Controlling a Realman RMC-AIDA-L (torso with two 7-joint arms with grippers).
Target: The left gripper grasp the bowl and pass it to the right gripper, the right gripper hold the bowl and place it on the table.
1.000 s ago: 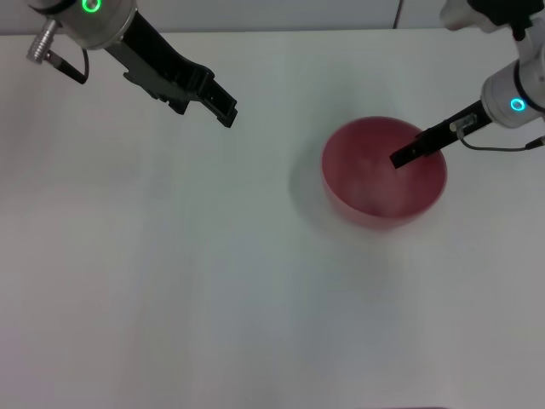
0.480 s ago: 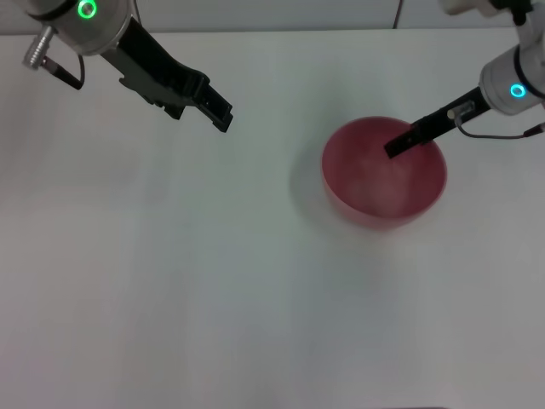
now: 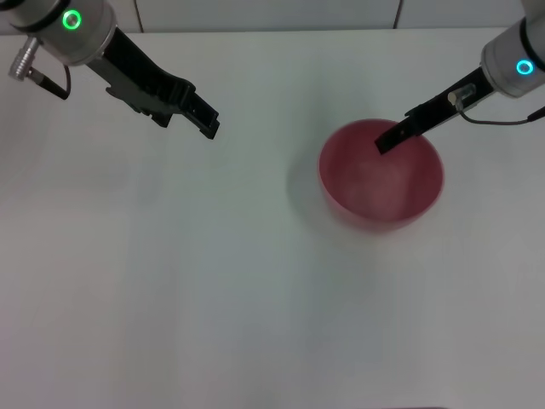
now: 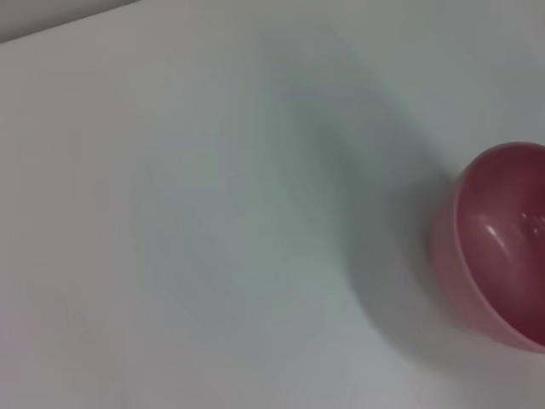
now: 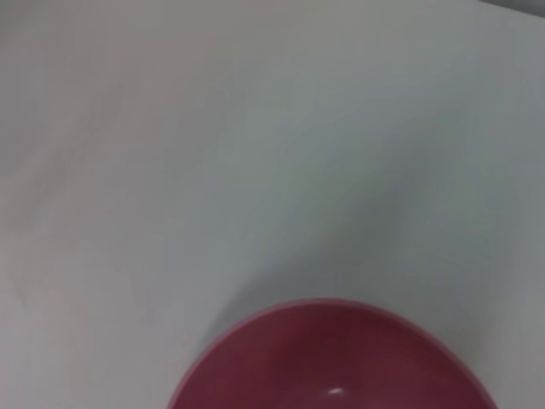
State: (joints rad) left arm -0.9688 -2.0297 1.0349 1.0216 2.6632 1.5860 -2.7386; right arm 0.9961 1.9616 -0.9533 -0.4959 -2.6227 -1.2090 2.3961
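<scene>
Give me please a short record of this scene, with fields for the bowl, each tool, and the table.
bowl: pink-red bowl, upright, resting on the table right of centre, nothing visible inside it
right tool: right gripper, over the bowl's far rim; whether it touches the rim cannot be told
left tool: left gripper, above the table at far left, well apart from the bowl, holding nothing
table: white table, bare apart from the bowl
task stage: bowl already down on the table
</scene>
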